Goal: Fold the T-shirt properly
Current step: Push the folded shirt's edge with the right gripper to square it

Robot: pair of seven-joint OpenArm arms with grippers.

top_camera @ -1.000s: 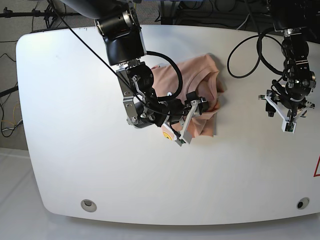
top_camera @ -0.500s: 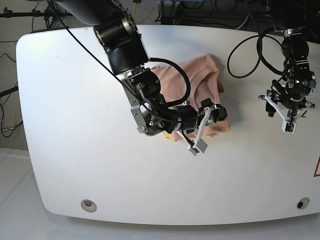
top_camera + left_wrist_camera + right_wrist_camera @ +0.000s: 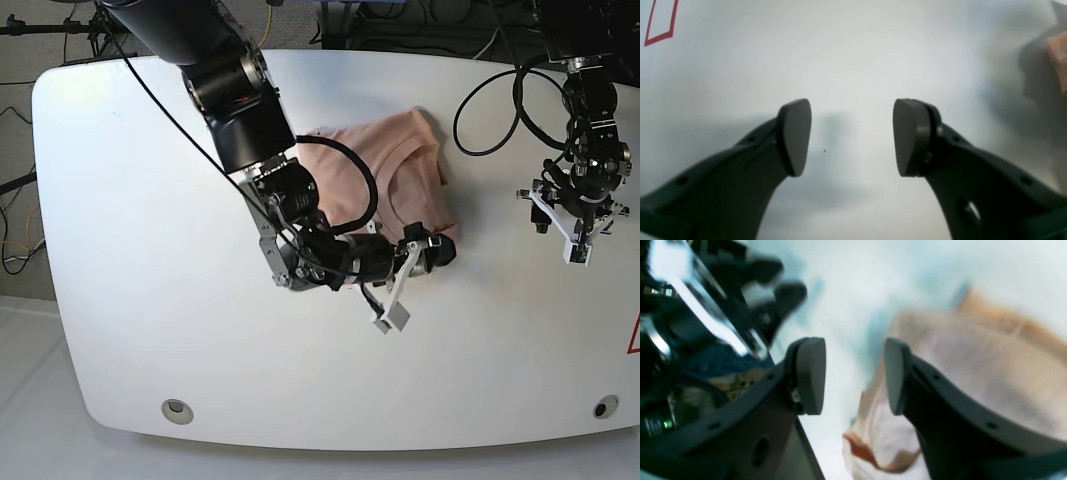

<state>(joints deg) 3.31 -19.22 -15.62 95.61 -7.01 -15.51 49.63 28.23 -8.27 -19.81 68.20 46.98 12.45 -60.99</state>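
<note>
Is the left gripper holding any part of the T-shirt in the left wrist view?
No. The left gripper is open over the bare white table; the T-shirt only shows at the frame's right edge.

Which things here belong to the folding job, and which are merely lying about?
Belongs to the job:
T-shirt
right hand, open
left hand, open

Lying about:
table
black cables
red marking

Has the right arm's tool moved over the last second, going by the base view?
Yes. The right tool has swung toward the base view's right and slightly toward the table's near edge, judged against the table's round hole. It now hangs open over the T-shirt's edge.
</note>
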